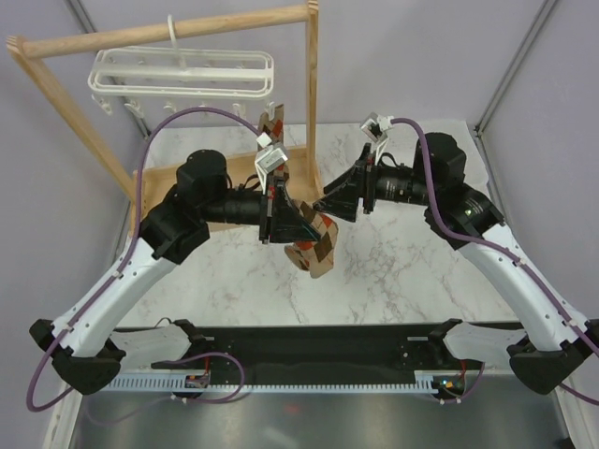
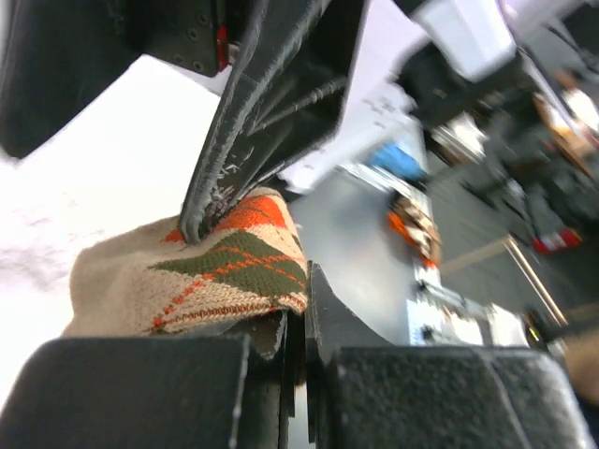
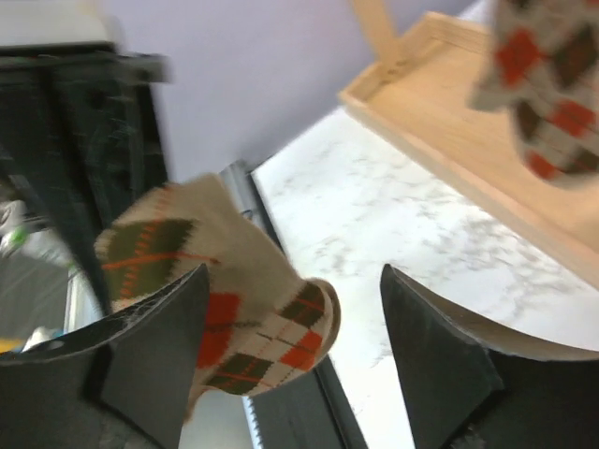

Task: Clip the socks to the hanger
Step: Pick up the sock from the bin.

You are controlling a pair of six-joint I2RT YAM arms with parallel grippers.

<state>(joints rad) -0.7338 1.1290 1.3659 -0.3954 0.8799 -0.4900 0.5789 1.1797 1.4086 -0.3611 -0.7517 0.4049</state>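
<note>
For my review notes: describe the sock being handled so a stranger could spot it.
Look over the middle of the marble table. The argyle sock bunches there, pinched in the left gripper; the other sock hangs high by the wooden rack.

Back left: wooden rack (image 1: 313,94), hanger (image 1: 187,91) and hanging sock (image 1: 272,122) block passage.
Centre: left gripper (image 1: 305,229), right gripper (image 1: 325,205) and held sock (image 1: 316,257) crowd together.
Right, front: table (image 1: 402,271) lies open.
</note>
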